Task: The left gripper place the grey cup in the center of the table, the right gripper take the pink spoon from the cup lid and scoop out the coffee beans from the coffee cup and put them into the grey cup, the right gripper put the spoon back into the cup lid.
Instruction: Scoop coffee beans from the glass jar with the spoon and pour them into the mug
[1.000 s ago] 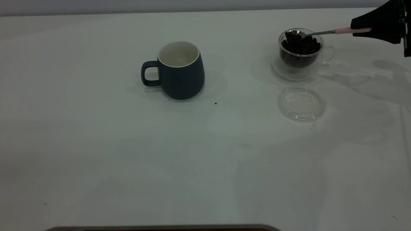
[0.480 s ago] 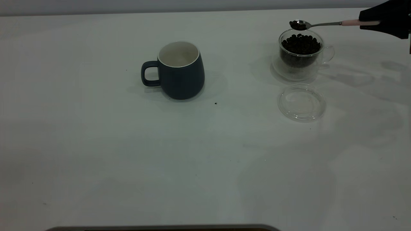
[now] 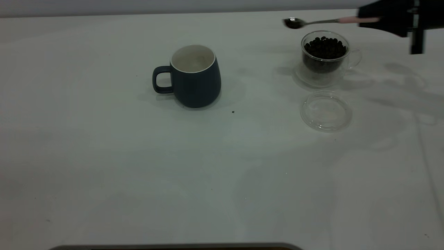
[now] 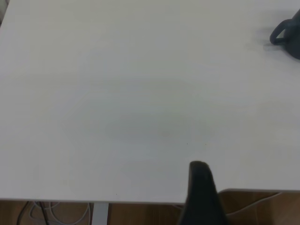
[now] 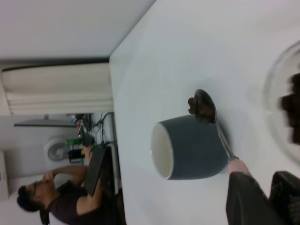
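Note:
The grey cup stands upright near the middle of the table, handle to the left; it also shows in the right wrist view and the left wrist view. The coffee cup holds coffee beans at the back right. The empty cup lid lies in front of it. My right gripper is shut on the pink spoon by its handle. The spoon's bowl carries a few beans, in the air just left of the coffee cup. My left gripper is parked near the table's edge.
A small dark speck lies on the table right of the grey cup. A dark strip runs along the table's front edge. A person sits beyond the table's far side in the right wrist view.
The right gripper lifted the spoon out of the coffee cup with beans in it, then carried it left, past the cup's rim. The cups and the lid have not moved.

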Controlling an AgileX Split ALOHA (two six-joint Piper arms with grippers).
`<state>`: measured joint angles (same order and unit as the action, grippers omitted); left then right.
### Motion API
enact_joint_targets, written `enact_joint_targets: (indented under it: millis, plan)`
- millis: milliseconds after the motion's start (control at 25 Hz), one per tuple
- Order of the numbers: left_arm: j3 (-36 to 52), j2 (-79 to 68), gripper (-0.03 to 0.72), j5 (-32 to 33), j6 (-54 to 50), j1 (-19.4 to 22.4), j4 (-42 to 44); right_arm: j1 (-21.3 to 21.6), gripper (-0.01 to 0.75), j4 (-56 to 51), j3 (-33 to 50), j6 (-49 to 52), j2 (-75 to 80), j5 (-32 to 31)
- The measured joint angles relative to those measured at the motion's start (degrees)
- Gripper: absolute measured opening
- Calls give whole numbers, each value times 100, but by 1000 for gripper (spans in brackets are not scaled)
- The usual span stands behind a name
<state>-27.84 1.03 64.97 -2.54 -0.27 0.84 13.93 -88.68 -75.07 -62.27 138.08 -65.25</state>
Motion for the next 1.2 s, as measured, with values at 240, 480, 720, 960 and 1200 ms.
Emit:
enact_joint_targets:
  millis: [240,480,720,960,1200]
  plan:
    - [0,0,586,0,11,0,0,-769,111,-516,0,0,0,0]
    - [0,0,586,0,11,0,0,-1417,111,-703,0,0,0,0]
    - [0,0,586,0,11,0,0,-1917,110,-1067,0,-45,0,158]
    - [0,0,586,0,6,0,0,-2089,110,-1192,0,-483,0,532]
    - [0,0,586,0,6,0,0,-2089,110,-1240,0,-1530,0,622]
